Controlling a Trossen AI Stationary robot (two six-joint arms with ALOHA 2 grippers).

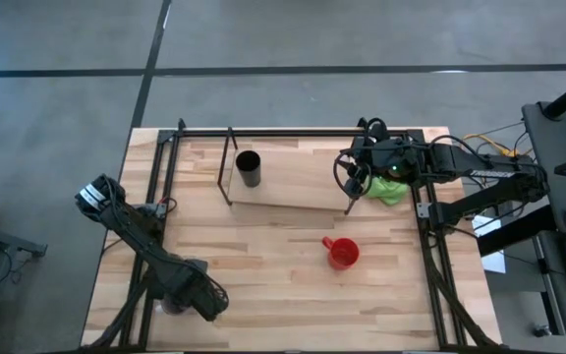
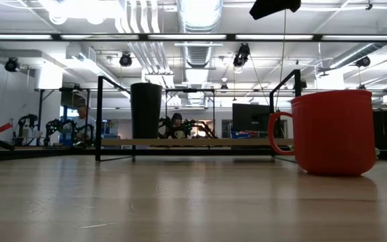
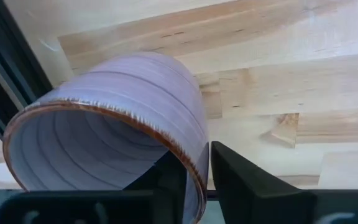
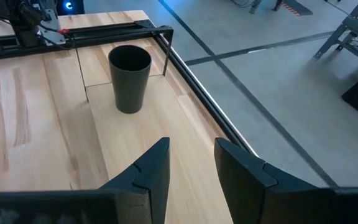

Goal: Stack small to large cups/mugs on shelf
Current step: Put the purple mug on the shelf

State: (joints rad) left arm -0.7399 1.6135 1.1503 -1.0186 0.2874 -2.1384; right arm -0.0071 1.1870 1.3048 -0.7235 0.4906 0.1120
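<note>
A black tumbler [image 1: 249, 168] stands upright on the left end of the shelf's wooden board [image 1: 293, 187]; it also shows in the low view [image 2: 146, 111] and the right wrist view [image 4: 129, 78]. A red mug [image 1: 342, 253] stands on the table in front of the shelf, large in the low view [image 2: 331, 132]. My left gripper [image 1: 180, 300] is at the table's near left corner, shut on a pale purple cup [image 3: 123, 118]. My right gripper [image 4: 188, 146] is open and empty above the shelf's right end [image 1: 352, 195]. My left gripper holds the purple cup by its brown-edged rim [image 3: 194, 171], pinching the wall with one finger inside the cup and one finger [image 3: 241, 180] outside. The fingers come at the cup's open mouth. Whether the cup's base rests on the table I cannot tell.
A bright green cloth [image 1: 391, 189] lies by the right arm at the shelf's right end. The black table frame [image 1: 165, 157] runs along the far, left and right edges. Bare wood lies between the shelf and the near edge.
</note>
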